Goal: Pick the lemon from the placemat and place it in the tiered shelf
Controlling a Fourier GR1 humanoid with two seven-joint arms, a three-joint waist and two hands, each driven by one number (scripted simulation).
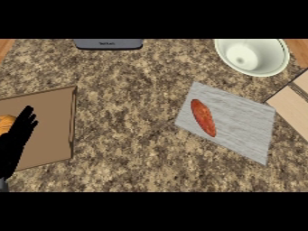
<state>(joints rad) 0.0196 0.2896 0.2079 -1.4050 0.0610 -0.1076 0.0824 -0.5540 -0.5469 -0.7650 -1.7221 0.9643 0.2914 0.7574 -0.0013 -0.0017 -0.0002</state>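
Note:
A grey placemat (243,128) lies right of centre on the granite counter. On its left part rests a long orange-red item (203,117), shaped more like a sweet potato than a lemon. The light wooden tiered shelf (304,113) stands at the right edge, just beyond the mat. My left hand (13,140) rests open at the far left with its fingers pointing up, far from the mat. My right hand does not show.
A brown board (49,122) lies at the left under my left hand, with a small orange food item (5,124) partly hidden by the fingers. A white bowl (253,56) sits at the back right. A grey appliance edge (108,43) shows at the back.

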